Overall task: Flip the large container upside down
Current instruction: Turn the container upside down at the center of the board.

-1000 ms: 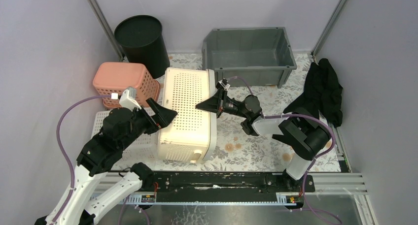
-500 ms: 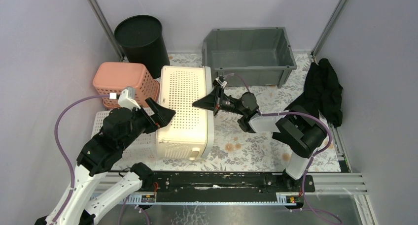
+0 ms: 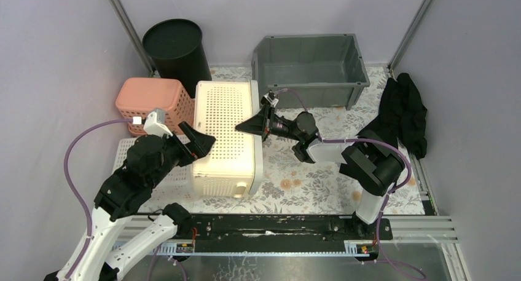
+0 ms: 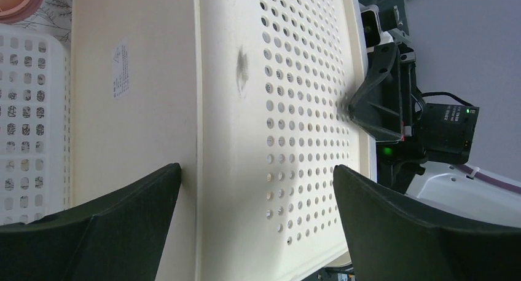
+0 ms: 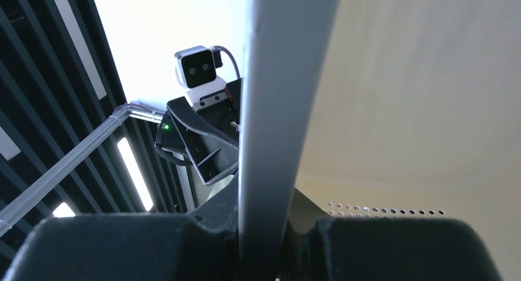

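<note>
The large container (image 3: 224,133), cream with perforated walls, is tipped up on the table, one holed wall facing up. My right gripper (image 3: 250,126) is shut on the rim of its right edge; in the right wrist view the rim (image 5: 276,96) runs straight between the fingers of that gripper (image 5: 270,232). My left gripper (image 3: 198,141) hovers open over the container's left edge. From the left wrist, its jaws (image 4: 256,169) straddle the corner where the smooth base (image 4: 129,109) meets the holed wall (image 4: 289,109), and nothing is gripped. The right gripper (image 4: 376,102) shows beyond.
A pink basket (image 3: 153,99) sits against the container's far left, with a black round bin (image 3: 177,50) behind it. A grey tub (image 3: 310,66) stands at the back. Black cloth (image 3: 402,115) lies at the right. A white holed tray (image 3: 136,164) lies under the left arm.
The right gripper has moved left and away with the rim, and the container has swung further left and more upright. The left gripper stayed open and shifted slightly left.
</note>
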`<state>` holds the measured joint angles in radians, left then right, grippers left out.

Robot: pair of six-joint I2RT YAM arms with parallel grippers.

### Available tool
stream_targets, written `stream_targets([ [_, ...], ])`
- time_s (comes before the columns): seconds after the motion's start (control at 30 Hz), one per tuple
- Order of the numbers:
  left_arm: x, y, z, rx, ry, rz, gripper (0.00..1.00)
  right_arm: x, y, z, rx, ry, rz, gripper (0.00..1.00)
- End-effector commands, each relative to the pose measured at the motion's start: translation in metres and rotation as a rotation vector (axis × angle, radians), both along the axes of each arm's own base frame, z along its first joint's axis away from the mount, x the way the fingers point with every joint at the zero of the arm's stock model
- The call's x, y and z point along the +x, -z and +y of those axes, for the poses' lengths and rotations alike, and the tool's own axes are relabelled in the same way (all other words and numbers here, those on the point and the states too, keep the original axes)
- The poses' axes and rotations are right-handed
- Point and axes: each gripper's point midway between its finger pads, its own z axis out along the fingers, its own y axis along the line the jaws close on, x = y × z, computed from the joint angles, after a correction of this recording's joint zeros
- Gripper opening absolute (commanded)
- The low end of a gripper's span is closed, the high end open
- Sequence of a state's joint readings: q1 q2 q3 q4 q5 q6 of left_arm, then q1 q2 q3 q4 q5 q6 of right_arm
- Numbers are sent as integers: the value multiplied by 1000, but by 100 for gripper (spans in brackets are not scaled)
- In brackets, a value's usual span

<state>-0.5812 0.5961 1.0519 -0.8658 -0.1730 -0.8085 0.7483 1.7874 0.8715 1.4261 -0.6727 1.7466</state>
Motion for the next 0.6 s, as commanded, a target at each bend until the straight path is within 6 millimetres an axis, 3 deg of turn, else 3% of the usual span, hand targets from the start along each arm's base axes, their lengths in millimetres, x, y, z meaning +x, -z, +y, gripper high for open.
stream_targets([
  [0.0,-9,-13,-18,-78,87,1,100,-33,-115,-24,362,35,-267,0],
  [0.43,-12,-25,-16,-89,87,-20,100,-44,-144,-38,423,41,-298,0],
  [0.57,-12,-27,-16,-90,88,-22,100,-43,-145,-39,426,46,-290,0],
])
